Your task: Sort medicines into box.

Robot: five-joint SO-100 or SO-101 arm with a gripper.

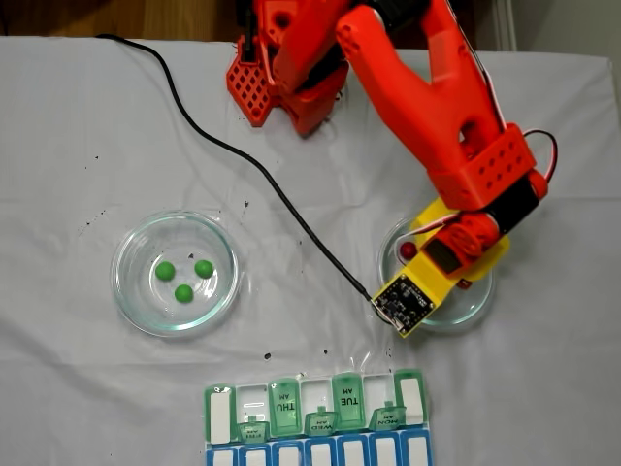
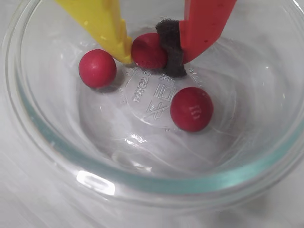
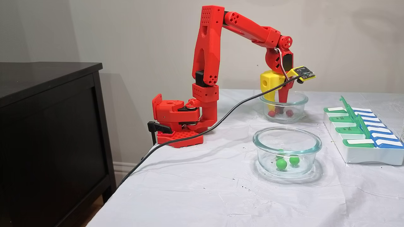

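Note:
In the wrist view my gripper [image 2: 148,58] reaches down into a clear glass bowl [image 2: 142,178] that holds three dark red medicines. Its yellow finger [image 2: 107,23] and the black pad of its red finger [image 2: 171,47] press on both sides of one red ball [image 2: 148,50]. Another red ball [image 2: 97,68] lies to its left and a third [image 2: 191,109] nearer the camera. Three green medicines [image 1: 183,277] lie in the other glass bowl [image 1: 126,291]. The box [image 1: 412,403] sits at the table's front edge with some green lids raised.
A black cable [image 1: 243,160] runs across the white cloth from the table edge to the wrist camera board [image 1: 401,301]. The arm's red base [image 3: 176,126] stands at the table edge beside a dark cabinet [image 3: 47,126]. The side view shows the box [image 3: 363,157] to the right of both bowls.

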